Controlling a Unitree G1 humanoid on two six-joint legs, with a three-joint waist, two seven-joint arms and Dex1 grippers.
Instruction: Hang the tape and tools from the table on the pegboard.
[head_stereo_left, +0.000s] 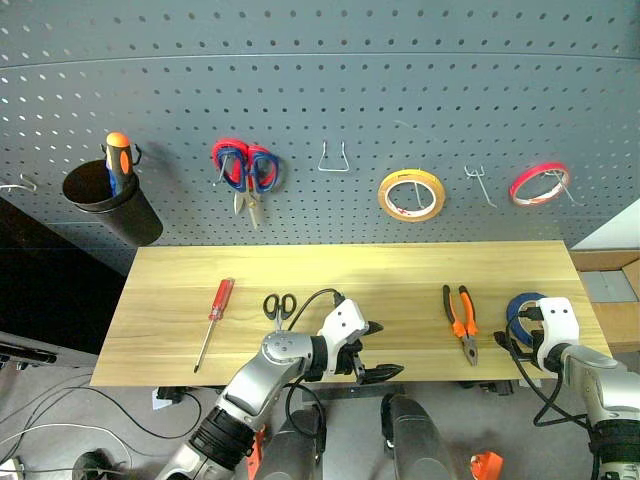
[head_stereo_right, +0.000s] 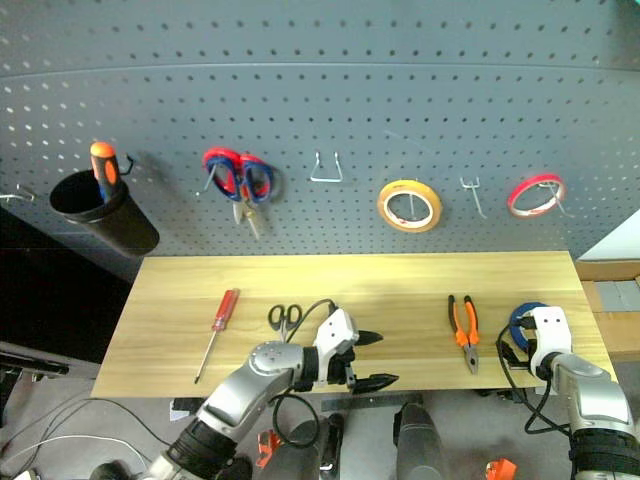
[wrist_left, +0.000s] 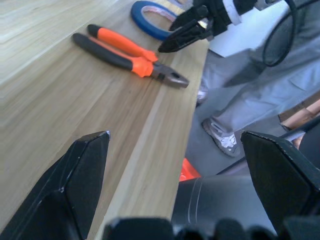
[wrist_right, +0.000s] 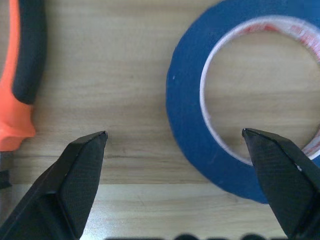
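Observation:
The blue tape (wrist_right: 190, 125) lies flat at the right end of the wooden table (head_stereo_left: 350, 265). My right gripper (wrist_right: 175, 132) hovers open just above the tape's near rim, one finger over the roll and one over bare wood. The orange-and-black pliers (head_stereo_left: 461, 322) lie just left of it. My left gripper (head_stereo_left: 382, 350) is open and empty over the table's front edge, pointing right toward the pliers (wrist_left: 125, 52). Small black scissors (head_stereo_left: 279, 305) and a red-handled screwdriver (head_stereo_left: 214, 320) lie further left. The grey pegboard (head_stereo_left: 350, 90) stands behind the table.
On the pegboard hang a black cup (head_stereo_left: 110, 205) holding an orange-handled screwdriver, red-and-blue scissors (head_stereo_left: 245, 168), a yellow tape roll (head_stereo_left: 411, 195) and a red tape roll (head_stereo_left: 539, 184). Bare hooks (head_stereo_left: 333, 160) sit between them. Cables lie on the floor at the left.

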